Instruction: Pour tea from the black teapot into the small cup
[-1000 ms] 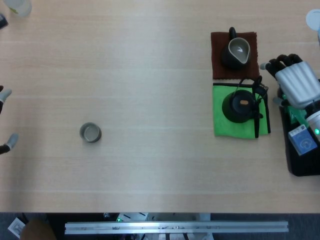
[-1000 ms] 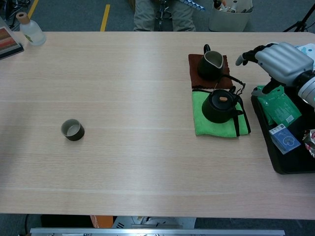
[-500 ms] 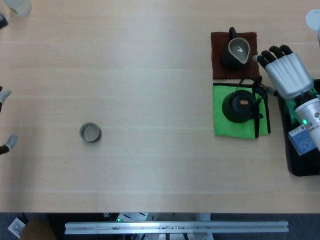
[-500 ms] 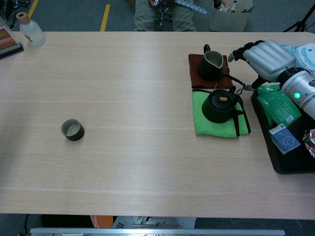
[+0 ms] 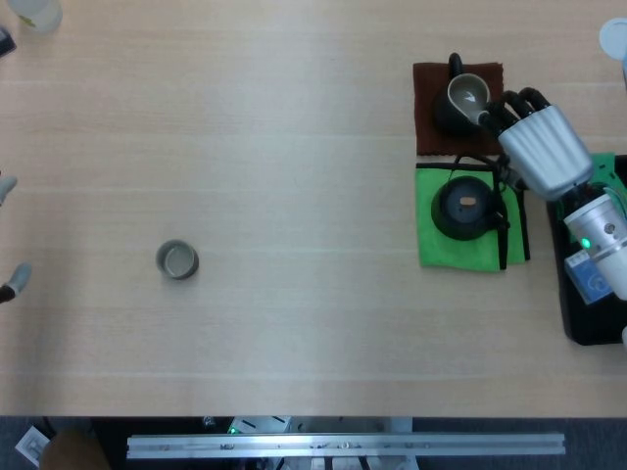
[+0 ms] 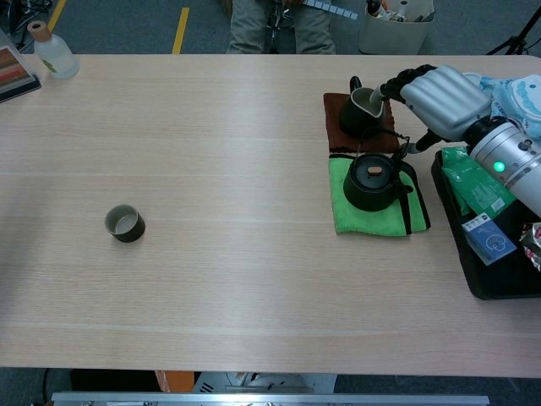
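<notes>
1. The right hand [image 5: 537,147], silver with black fingers, hovered at right of frame beside the black teapot's handle; whether it gripped was unclear.
2. The round black teapot [image 5: 464,207] sat on a green cloth [image 5: 446,250].
3. The small grey cup [image 5: 177,260] stood far left.
4. The left hand [image 5: 8,235] barely showed at the left edge.

Left hand [image 5: 8,235] mostly off-frame.

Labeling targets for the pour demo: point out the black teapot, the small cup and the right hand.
black teapot [image 6: 369,183]: chest view, on its lid side, by the knob.
small cup [image 5: 177,260]: head view, inside of the cup.
right hand [image 5: 540,149]: head view, on the grey back of the hand.
</notes>
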### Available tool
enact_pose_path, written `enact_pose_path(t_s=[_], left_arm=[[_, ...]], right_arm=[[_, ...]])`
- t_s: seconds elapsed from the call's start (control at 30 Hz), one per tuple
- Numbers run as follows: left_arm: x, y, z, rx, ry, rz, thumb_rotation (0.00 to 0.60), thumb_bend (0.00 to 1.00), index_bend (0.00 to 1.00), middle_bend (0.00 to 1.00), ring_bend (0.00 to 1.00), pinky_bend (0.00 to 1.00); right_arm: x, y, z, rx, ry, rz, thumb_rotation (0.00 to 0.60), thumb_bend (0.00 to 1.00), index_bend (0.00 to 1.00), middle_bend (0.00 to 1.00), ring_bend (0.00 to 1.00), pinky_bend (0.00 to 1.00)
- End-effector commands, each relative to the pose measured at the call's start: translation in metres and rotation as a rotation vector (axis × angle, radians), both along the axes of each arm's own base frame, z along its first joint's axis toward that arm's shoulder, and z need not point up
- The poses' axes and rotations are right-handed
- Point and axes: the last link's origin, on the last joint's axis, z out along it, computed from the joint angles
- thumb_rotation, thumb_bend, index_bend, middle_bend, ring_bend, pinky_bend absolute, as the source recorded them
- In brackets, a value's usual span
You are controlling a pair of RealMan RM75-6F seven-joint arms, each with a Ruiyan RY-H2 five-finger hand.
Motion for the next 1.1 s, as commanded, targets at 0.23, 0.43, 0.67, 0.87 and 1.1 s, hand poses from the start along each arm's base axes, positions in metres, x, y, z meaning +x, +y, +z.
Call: enact_pose_path(t_s=[0.23,0.43,0.67,0.87,1.1], left_arm=[[0.001,0.0,-0.001,-0.005,-0.002,-0.004,0.6,0.23,0.11,0.11,0.1,0.07],[0.001,-0.001,0.0,-0.003,-0.004,-0.004,0.6,0.23,0.11,0.11,0.1,0.07],[0.002,-0.001,0.0,-0.002,-0.004,-0.005,0.6,0.23,0.11,0.11,0.1,0.07],[0.0,-0.004,0.001,0.0,-0.007,0.004,0.6,0.23,0.11,0.11,0.1,0.07],[-0.001,-0.004,0.001,-0.004,-0.008,0.011,0.6,0.23,0.11,0.11,0.1,0.07]], right_arm=[[-0.004,0.015,0.01,0.03,0.021,0.017,0.6,0.0,0.28,0.33,0.24,0.27],[-0.005,0.019,0.018,0.059,0.053,0.035,0.6,0.0,0.29,0.33,0.24,0.27],[-0.001,0.017,0.018,0.089,0.093,0.064,0.6,0.0,0.29,0.33,0.24,0.27],[-0.004,0.016,0.019,0.083,0.124,0.067,0.6,0.0,0.29,0.33,0.24,0.27],[-0.013,0.003,0.028,0.038,0.114,0.017,0.6,0.0,0.29,0.33,0.24,0.26]])
